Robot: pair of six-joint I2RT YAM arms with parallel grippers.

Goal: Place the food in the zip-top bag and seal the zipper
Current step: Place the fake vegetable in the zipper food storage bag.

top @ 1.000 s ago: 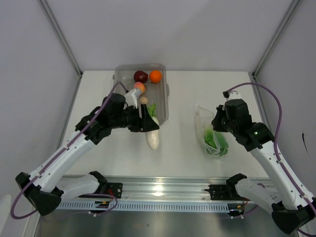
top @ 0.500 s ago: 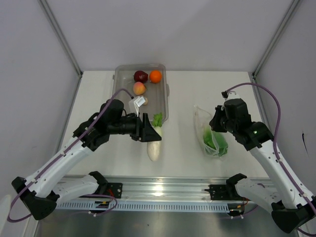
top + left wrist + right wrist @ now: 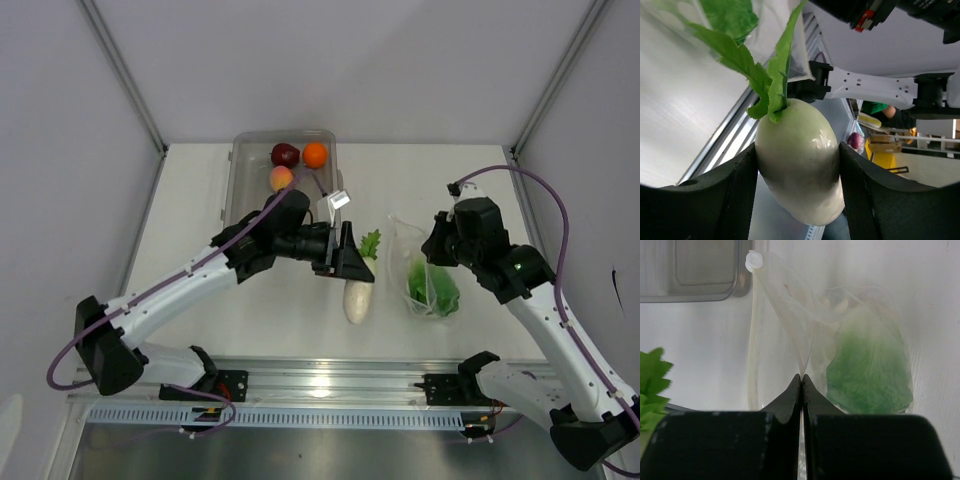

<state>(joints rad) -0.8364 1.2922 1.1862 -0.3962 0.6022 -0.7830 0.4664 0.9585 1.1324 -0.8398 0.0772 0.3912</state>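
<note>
My left gripper (image 3: 352, 268) is shut on the white radish (image 3: 357, 298), whose green top (image 3: 370, 242) points toward the back; it hangs just left of the zip-top bag (image 3: 425, 275). In the left wrist view the radish (image 3: 800, 165) fills the gap between both black fingers (image 3: 730, 200). My right gripper (image 3: 437, 245) is shut on the bag's edge (image 3: 801, 367), pinching the clear film. Green lettuce (image 3: 867, 375) and a small beige lump (image 3: 840, 304) lie inside the bag. The dark red bulb (image 3: 285, 155), orange (image 3: 315, 154) and peach-coloured fruit (image 3: 281, 178) sit in the grey tray (image 3: 236, 190).
The grey tray stands at the back left of the white table, and its corner (image 3: 705, 290) shows in the right wrist view. A metal rail (image 3: 330, 385) runs along the near edge. Slanted frame posts (image 3: 125, 75) flank the table.
My left arm has carried the radish from beside the tray rightward, to just left of the bag. The right gripper has kept its pinch on the bag.
</note>
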